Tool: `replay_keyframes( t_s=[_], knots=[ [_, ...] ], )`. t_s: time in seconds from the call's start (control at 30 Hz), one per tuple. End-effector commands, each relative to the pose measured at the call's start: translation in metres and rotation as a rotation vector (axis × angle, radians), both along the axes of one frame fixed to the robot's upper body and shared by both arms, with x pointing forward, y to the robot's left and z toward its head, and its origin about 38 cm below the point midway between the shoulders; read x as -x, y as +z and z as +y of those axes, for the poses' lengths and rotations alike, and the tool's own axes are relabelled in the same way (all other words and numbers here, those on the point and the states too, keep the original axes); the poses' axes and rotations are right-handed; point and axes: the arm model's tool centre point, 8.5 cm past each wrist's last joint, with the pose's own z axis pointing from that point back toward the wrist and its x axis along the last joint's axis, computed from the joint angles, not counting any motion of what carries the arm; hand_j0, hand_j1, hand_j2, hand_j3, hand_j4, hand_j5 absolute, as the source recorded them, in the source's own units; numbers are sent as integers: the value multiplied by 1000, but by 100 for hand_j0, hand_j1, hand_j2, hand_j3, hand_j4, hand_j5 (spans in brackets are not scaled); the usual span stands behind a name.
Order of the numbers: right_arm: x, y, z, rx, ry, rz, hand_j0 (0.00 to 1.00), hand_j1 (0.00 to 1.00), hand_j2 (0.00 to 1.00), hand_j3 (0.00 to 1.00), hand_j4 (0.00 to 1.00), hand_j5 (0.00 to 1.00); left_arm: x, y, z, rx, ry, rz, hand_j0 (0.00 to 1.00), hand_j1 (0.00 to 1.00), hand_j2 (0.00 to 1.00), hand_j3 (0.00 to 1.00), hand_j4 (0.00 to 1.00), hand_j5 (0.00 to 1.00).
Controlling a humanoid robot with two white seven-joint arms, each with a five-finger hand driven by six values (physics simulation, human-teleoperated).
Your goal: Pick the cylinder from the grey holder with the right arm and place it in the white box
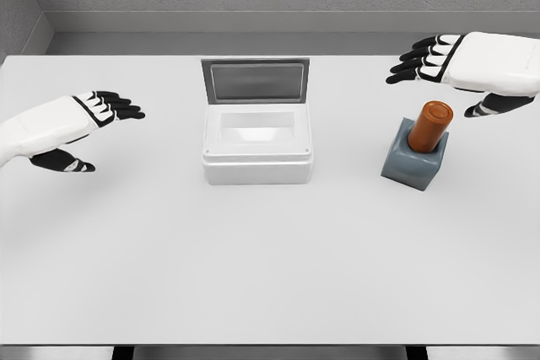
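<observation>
Here, one cylinder [431, 126], one holder [411, 164].

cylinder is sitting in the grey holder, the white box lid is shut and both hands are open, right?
Not quite: the head view shows the white box with its lid up. The rest holds: the cylinder sits in the grey holder, and the left hand and right hand are open.

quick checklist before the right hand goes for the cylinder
1. Right hand open, holding nothing: ok.
2. Orange-brown cylinder seated in the grey block holder, upright, top exposed: ok.
3. Right hand aligned on cylinder: not ok, it hovers above and behind.
4. White plastic box lid raised, inside looks empty: ok.
5. Left hand open, apart from the box: ok.
6. Holder fixed to the white table: cannot tell.
</observation>
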Motion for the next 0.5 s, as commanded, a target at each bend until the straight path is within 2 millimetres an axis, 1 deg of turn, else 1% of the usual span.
replay_keyframes(
  t_s=[0.0, 0.13, 0.2, 0.23, 0.27, 0.4, 0.47],
  knots=[
    [0, 1, -1, -4, -3, 1, 100, 100, 100, 100, 100, 100, 0, 1, 0, 6, 2, 0, 100, 100, 100, 100, 100, 100],
    [0, 2, -5, 2, -13, 0, 100, 100, 100, 100, 100, 100, 0, 0, 0, 6, 2, 3, 100, 100, 100, 100, 100, 100],
    [4, 13, -27, 40, -70, -13, 100, 100, 100, 100, 100, 100, 0, 0, 1, 6, 3, 2, 100, 100, 100, 100, 100, 100],
    [4, 14, -28, 43, -70, -13, 100, 100, 100, 100, 100, 100, 0, 0, 0, 6, 2, 3, 100, 100, 100, 100, 100, 100],
    [7, 16, -33, 60, -84, -16, 100, 100, 100, 100, 100, 100, 0, 0, 1, 6, 3, 3, 100, 100, 100, 100, 100, 100],
    [6, 10, -26, 61, -65, -4, 100, 100, 100, 100, 100, 100, 1, -1, 0, 6, 2, 5, 100, 100, 100, 100, 100, 100],
    [2, -7, -18, 100, -48, 16, 100, 100, 100, 100, 100, 100, 0, 0, 1, 6, 3, 3, 100, 100, 100, 100, 100, 100]
  ],
)
